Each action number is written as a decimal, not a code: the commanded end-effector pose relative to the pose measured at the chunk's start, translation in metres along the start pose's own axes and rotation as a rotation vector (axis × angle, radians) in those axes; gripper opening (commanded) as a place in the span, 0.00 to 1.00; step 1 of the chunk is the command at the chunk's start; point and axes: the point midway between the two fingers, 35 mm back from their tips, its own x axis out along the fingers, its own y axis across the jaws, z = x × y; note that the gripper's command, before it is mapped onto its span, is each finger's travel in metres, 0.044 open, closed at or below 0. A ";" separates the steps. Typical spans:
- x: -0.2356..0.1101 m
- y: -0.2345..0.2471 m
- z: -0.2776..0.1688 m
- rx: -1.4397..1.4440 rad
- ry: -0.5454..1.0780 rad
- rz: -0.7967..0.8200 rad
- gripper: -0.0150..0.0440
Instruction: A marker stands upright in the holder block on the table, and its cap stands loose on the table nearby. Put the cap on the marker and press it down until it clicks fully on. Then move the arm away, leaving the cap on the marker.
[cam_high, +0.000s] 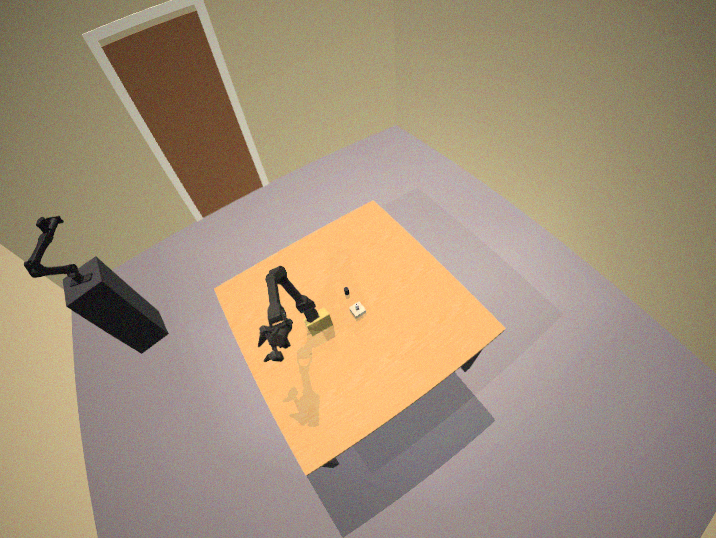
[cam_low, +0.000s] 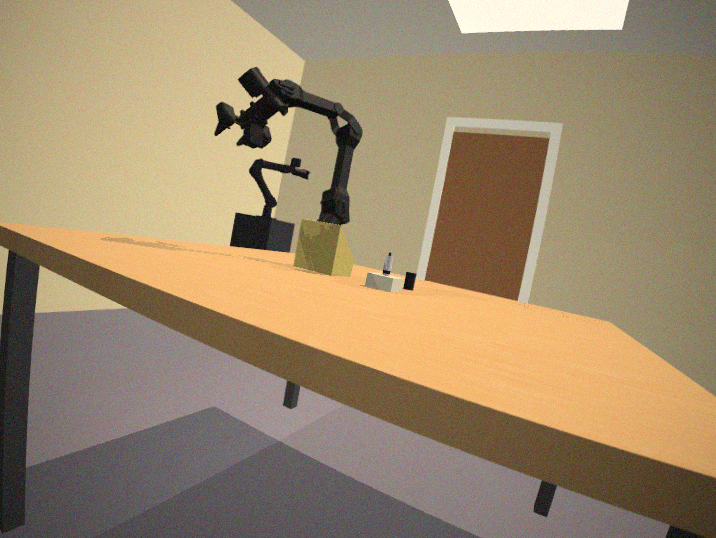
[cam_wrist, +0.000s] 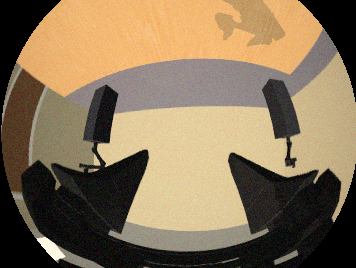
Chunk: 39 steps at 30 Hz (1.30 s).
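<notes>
Standing wide apart, fingers hold nothing, touch nothing.

Your hand (cam_low: 222, 121) hangs high above the desk (cam_high: 405, 358), fingers spread wide with nothing between them, and open air lies all around it. Straight below it there is only bare desk surface. The nearest obstacle is the yellow base block (cam_low: 322, 247) under the arm, off to the hand's rear and well below. Beyond that block stand the white holder block (cam_low: 384, 281) with the marker (cam_low: 387, 263) rising upright from it, and the black cap (cam_low: 409, 280) just beside the holder, apart from it. A narrow gap separates cap and holder; approach from above is unobstructed.
</notes>
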 end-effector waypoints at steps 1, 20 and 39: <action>-0.001 -0.001 0.000 0.003 -0.001 -0.004 0.89; -0.217 -0.051 0.150 0.437 -0.499 -0.547 0.68; -0.347 0.094 0.347 0.473 -1.063 -0.268 0.68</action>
